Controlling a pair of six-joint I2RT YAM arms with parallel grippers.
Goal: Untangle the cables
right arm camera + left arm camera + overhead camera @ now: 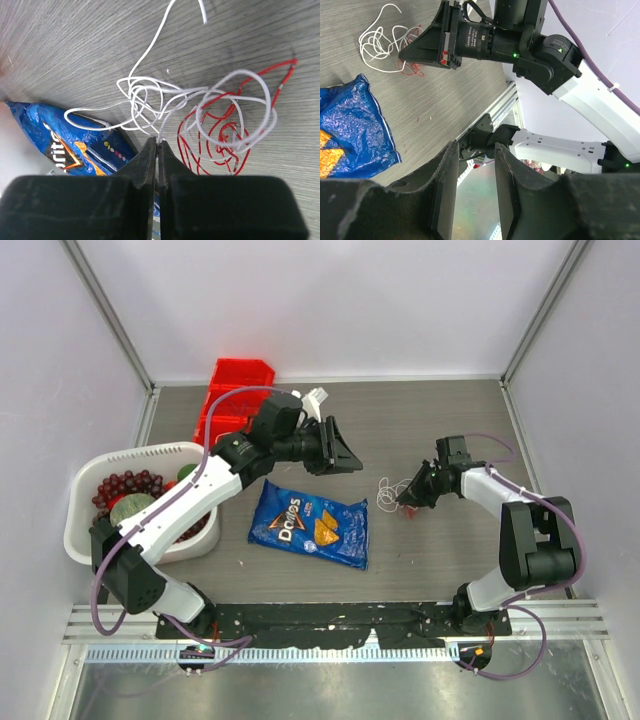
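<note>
Cables (200, 115), white and red, lie tangled on the counter (75, 40) beside the Doritos bag (65, 137); right fingers (145, 165) pinch a white strand, left fingers (447, 185) stand apart, empty.

We find the cables (390, 488) lying on the table (450, 430) just right of the chip bag (310, 523), the right gripper (406, 504) touching them from the right. The left gripper (348, 458) hangs behind the bag. Far left sits a basket (78, 508), with bins (240, 375) behind it.
</note>
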